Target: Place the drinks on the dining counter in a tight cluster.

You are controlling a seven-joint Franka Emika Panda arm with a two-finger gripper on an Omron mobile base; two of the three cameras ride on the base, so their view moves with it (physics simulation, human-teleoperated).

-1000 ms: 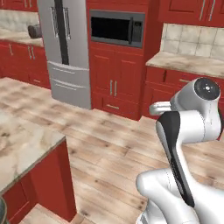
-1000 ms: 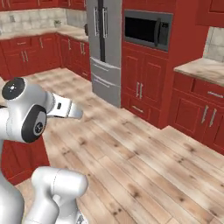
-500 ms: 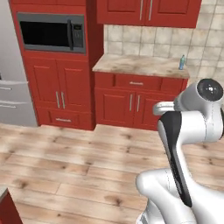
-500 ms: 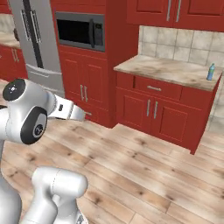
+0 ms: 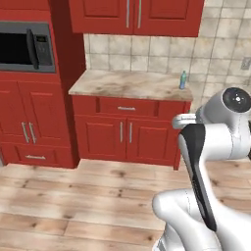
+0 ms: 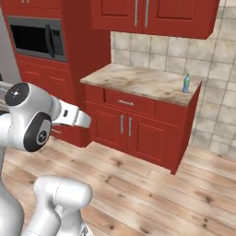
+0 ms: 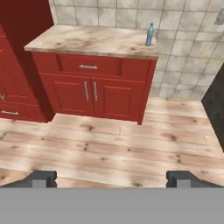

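A slim blue-clear water bottle (image 5: 183,80) (image 6: 186,84) (image 7: 149,35) stands upright at the right end of a marbled counter (image 5: 122,86) (image 6: 138,79) (image 7: 87,41) with a tiled backsplash, over red cabinets. My gripper (image 7: 111,177) is open, its fingertips (image 7: 41,177) wide apart with nothing between them. It hangs over the wooden floor, well short of the bottle. The dining counter and the other two drinks are out of view.
A built-in microwave (image 5: 24,46) (image 6: 37,37) sits in the tall red unit left of the counter. Red wall cabinets (image 5: 135,14) hang above the counter. A dark block (image 7: 214,105) stands at the right edge of the hand view. Open wooden floor (image 7: 113,144) lies between me and the cabinets.
The whole picture has shifted: the camera swung right, so the fridge and the island top left the views and the counter with the blue bottle came to the middle and nearer.
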